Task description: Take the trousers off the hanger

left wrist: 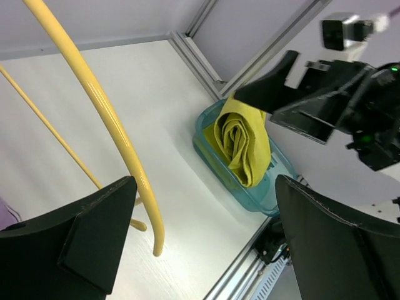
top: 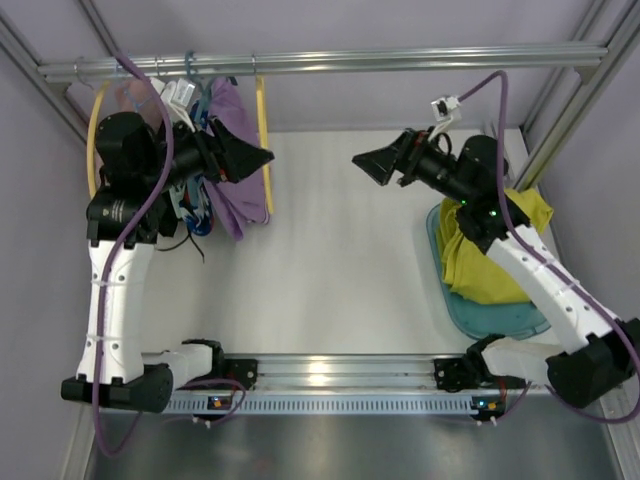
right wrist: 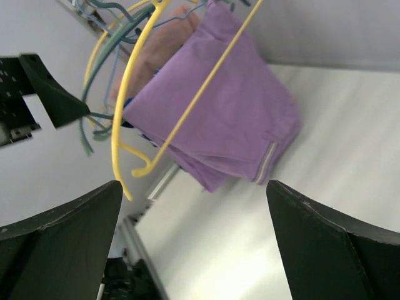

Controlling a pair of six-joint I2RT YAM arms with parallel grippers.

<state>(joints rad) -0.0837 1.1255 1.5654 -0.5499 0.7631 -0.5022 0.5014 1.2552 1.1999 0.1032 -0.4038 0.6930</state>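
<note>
The bare yellow hanger (top: pixel 265 150) hangs from the rail at the back left. My left gripper (top: pixel 250 158) is level with it and open. In the left wrist view the hanger's arm (left wrist: pixel 112 125) curves down close to my left finger, inside the wide gap of the left gripper (left wrist: pixel 203 212), unheld. Mustard-yellow trousers (top: pixel 490 250) lie folded in a teal tray (top: pixel 500 320) on the right, also visible as trousers (left wrist: pixel 244 144). My right gripper (top: pixel 375 165) hovers over mid-table, open and empty, facing the hanger (right wrist: pixel 199 94); right gripper (right wrist: pixel 194 200).
A purple garment (top: pixel 235 190) hangs on the rail (top: pixel 400 58) just left of the yellow hanger, with teal hangers (right wrist: pixel 94 81) and a second yellow hanger (top: pixel 93 140) further left. Frame posts stand at the back corners. My right arm stretches over the tray.
</note>
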